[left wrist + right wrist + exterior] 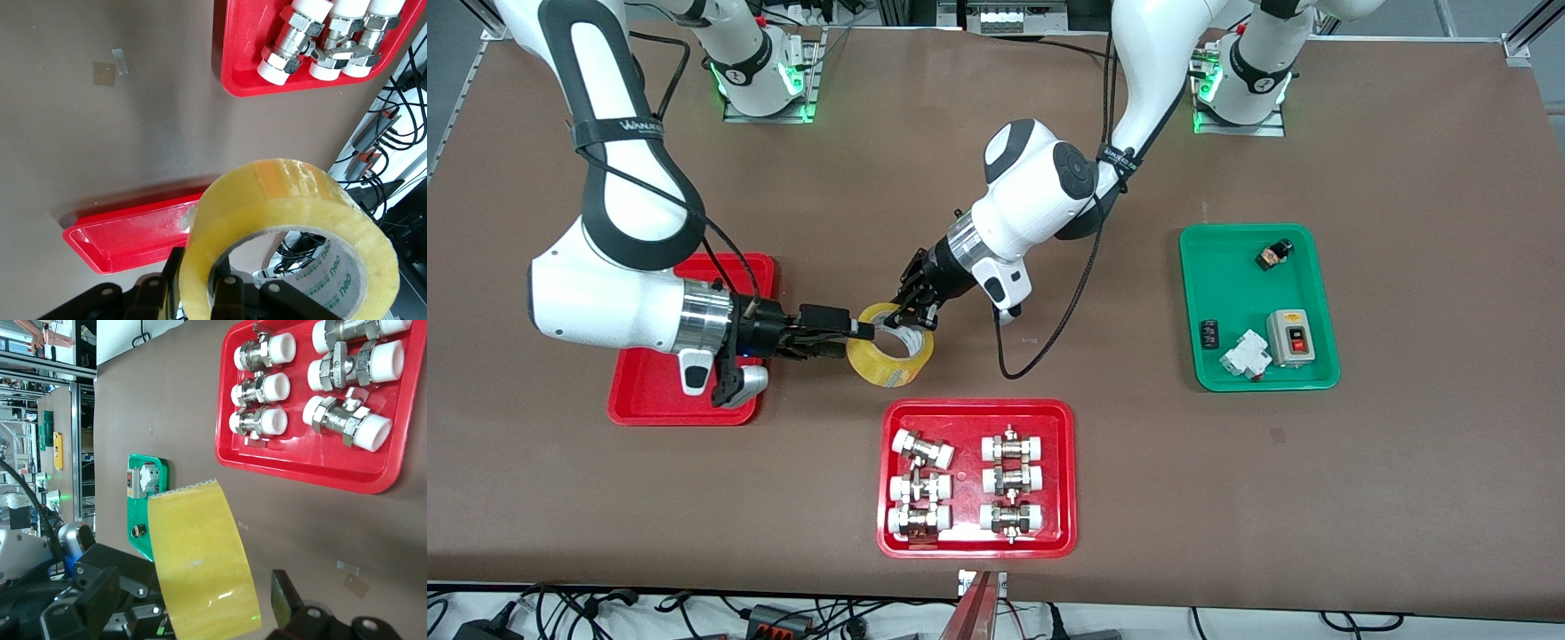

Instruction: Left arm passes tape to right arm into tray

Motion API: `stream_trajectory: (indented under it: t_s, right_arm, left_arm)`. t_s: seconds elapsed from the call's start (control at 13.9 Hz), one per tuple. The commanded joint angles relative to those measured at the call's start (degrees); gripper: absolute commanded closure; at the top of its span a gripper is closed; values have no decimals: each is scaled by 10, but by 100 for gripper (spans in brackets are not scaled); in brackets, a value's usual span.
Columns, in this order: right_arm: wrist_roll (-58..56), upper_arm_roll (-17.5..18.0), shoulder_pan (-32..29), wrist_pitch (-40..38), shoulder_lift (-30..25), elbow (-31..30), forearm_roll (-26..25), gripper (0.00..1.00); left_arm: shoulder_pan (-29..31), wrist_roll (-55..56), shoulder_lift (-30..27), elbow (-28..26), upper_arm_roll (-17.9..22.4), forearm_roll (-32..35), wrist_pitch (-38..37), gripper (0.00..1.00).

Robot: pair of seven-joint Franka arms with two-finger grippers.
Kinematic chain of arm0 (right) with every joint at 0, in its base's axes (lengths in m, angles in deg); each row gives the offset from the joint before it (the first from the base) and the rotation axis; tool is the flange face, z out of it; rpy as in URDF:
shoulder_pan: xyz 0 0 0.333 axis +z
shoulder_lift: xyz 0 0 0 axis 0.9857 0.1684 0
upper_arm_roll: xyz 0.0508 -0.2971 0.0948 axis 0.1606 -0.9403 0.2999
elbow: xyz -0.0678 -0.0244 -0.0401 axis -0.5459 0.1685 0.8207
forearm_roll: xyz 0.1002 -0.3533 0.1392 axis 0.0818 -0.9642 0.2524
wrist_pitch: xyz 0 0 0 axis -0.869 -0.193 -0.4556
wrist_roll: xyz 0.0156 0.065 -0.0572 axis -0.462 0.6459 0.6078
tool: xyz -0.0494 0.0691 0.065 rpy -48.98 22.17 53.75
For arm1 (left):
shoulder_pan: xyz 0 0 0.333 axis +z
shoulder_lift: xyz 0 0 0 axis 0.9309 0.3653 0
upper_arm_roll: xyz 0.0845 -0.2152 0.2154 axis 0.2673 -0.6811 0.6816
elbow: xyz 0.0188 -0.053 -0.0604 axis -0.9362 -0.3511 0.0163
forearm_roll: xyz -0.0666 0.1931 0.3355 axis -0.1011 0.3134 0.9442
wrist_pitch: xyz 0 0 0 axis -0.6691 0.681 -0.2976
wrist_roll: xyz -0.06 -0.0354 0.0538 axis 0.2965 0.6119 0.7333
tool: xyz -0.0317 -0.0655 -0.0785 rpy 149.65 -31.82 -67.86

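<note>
- My left gripper (pixel 914 307) is clamped on the tape (pixel 891 356), one finger inside the core and one on the outer band, pinching the wall at the roll's 1 o'clock edge in the front view. I hold it by the wall so the rest of the rim stays free for my other hand.
- The tape hangs in mid-air over bare table, between the empty red tray (pixel 649 400) and the red tray of fittings (pixel 978 542). It touches neither.
- My right gripper (pixel 861 331) comes in level from the roll's 9 o'clock side with its fingers spread apart. The tips sit at the rim, astride the wall on the side away from my left fingers; I judge they have not closed yet.
- The roll is tilted: in the front view its open face looks up and toward 1 o'clock, so the core's axis leans out of vertical. The left wrist view shows the ring (pixel 293 233) with its printed core open to that camera.
- The right wrist view shows the broad yellow band (pixel 203 560) face-on to my right fingers, which suits a pinch across the wall.
- The empty red tray lies under my right arm's wrist, a short carry once the handover is made.
- The green tray (pixel 1258 307) sits well apart toward 3 o'clock, unused.
</note>
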Motion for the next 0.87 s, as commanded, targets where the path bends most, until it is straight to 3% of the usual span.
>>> stream_trajectory:
  t_s: [0.0, 0.07, 0.22, 0.36, 0.43, 0.65, 0.72, 0.79]
  right_arm:
    - [-13, 0, 7, 19, 13, 13, 14, 0]
    - [-13, 0, 14, 28, 13, 13, 13, 2]
    - [-20, 0, 18, 35, 13, 15, 12, 54]
    - [-22, -1, 17, 34, 13, 15, 11, 82]
    - [-22, -1, 17, 34, 13, 17, 11, 89]
    - [-18, -1, 16, 33, 14, 31, 11, 91]
    - [-18, -1, 16, 33, 14, 31, 11, 91]
    - [-18, -1, 16, 33, 14, 31, 11, 91]
  left_arm:
    - [-6, 4, 9, 23, 6, -7, 6, 96]
    - [-6, 4, 10, 23, 6, -7, 6, 96]
    - [-6, 4, 9, 23, 6, -7, 6, 96]
    - [-6, 4, 10, 23, 6, -7, 6, 96]
    - [-6, 3, 10, 23, 6, -7, 6, 96]
    - [-6, 3, 9, 22, 6, -5, 6, 91]
    - [-6, 5, 9, 22, 8, -5, 6, 80]
    - [-5, 4, 7, 21, 12, -5, 6, 34]
